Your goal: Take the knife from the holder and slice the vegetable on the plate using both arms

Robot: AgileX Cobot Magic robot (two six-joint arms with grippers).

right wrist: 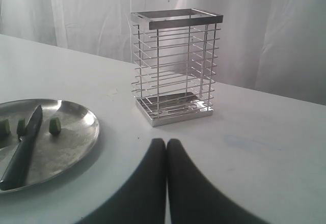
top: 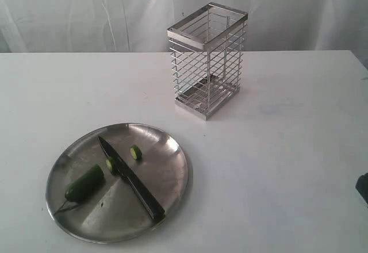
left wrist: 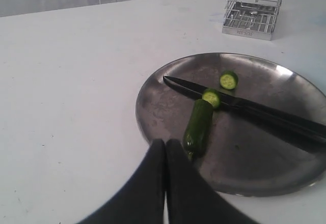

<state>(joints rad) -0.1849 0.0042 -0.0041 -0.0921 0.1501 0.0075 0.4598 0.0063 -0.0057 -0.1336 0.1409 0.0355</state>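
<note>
Left end effector [left wrist: 165, 146] together, empty, short of the plate [left wrist: 163, 109]; right end effector [right wrist: 166, 145] likewise, toward the holder [right wrist: 186, 20].

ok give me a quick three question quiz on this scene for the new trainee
1. True or false: the knife stands inside the holder.
2. How many cut slices lie on the plate beside the vegetable? A) one B) two C) four
3. Fill in: the left gripper and the right gripper are both ____ and hold nothing.

Key
1. False: the knife lies flat across the plate, and the holder stands apart on the table.
2. B
3. shut
</note>
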